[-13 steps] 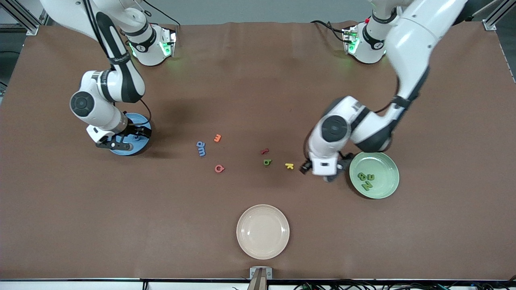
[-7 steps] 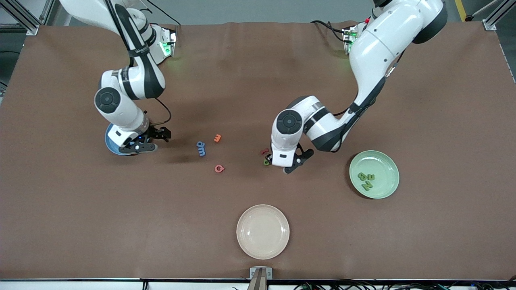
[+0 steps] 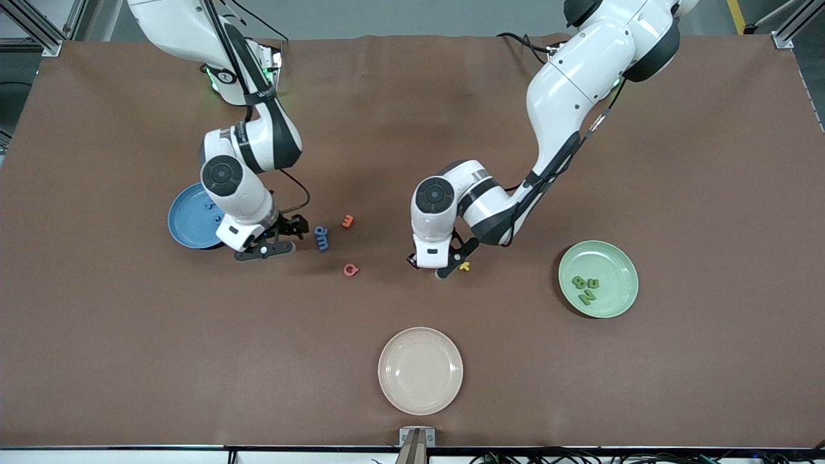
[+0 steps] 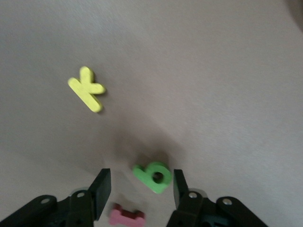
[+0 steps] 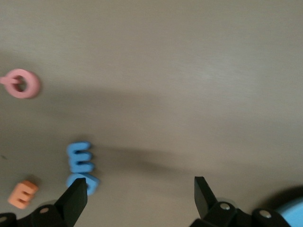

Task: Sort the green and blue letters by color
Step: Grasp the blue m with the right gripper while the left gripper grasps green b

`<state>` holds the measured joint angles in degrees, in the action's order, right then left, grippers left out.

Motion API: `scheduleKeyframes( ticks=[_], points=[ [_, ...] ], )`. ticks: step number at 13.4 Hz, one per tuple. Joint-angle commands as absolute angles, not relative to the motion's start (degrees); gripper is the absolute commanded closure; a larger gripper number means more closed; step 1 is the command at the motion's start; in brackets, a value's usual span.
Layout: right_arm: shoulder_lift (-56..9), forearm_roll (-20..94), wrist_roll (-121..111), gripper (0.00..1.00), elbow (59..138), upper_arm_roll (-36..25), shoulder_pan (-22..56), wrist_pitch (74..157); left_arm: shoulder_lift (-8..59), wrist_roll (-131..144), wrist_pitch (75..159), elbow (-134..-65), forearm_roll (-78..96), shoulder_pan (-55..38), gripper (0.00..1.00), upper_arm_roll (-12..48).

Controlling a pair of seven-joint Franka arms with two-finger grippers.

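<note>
Fingers [image 4: 102, 191] on my left gripper [image 3: 440, 265] are closing around the green b [image 4: 154, 176], mid-frame in the front view; right gripper [image 3: 274, 240] is hanging open just beside two blue letters [image 3: 321, 238]. I'm counting three green letters [image 3: 585, 288] in the green plate [image 3: 622, 261] at right, two blue marks hard to read in the blue plate [image 3: 184, 222] at left. My left wrist is hiding the b from the front.
</note>
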<state>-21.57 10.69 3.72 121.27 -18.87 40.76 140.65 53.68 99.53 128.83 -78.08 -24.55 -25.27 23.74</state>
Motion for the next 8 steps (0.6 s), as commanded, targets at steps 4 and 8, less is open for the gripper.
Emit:
scheduleKeyframes(
  ticks=[4,8],
  points=[
    [-28.38,15.38,2.11,0.01,114.53,-14.77,39.64,139.39,56.60,100.90,128.76,-75.32,-25.40,-26.54,0.42,23.12],
    [-30.41,16.17,0.00,0.09,113.73,-14.59,40.25,139.75,56.69,100.81,128.85,-75.50,-25.40,-26.54,0.80,22.68]
  ],
)
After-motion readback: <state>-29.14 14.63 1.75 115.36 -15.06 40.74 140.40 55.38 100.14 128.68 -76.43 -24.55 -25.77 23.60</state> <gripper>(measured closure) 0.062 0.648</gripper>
